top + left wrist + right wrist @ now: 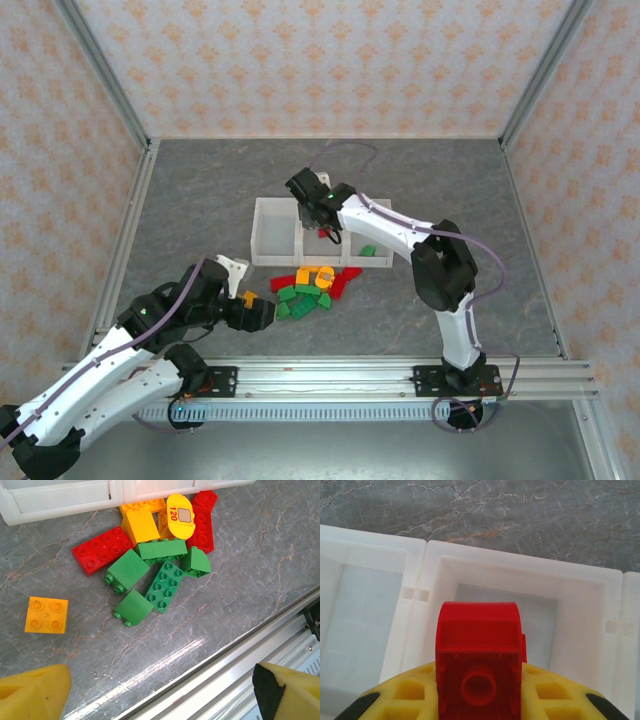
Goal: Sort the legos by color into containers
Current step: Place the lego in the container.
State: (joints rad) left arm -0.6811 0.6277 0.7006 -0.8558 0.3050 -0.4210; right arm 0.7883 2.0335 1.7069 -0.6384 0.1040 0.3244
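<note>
Open room: I have bare table (200,200) behind the containers (258,232) and on both sides of them. Patterned walls (320,60) close three sides, and a metal rail (330,378) runs along the near edge.
Containers: three joined white bins in a row at mid-table.
Legos: a mixed red, green and yellow pile (312,288) lies against the near wall of the bins. One green brick (368,251) is in the bin on the right of the top view.
Left gripper (262,312): it is over the table, just left of the pile. The jaws are spread wide and hold nothing.
Right gripper (325,232): it is above the row of bins, clamped on a red brick (479,650).
Left wrist view: a lone orange-yellow brick (46,614) sits apart from the pile, ahead of the left finger (30,692). The rail crosses the lower right corner.
Right wrist view: the red brick, gripped between the yellow pads (405,700), hangs over the middle bin (520,565). From the top view I can see the brick's red colour.
</note>
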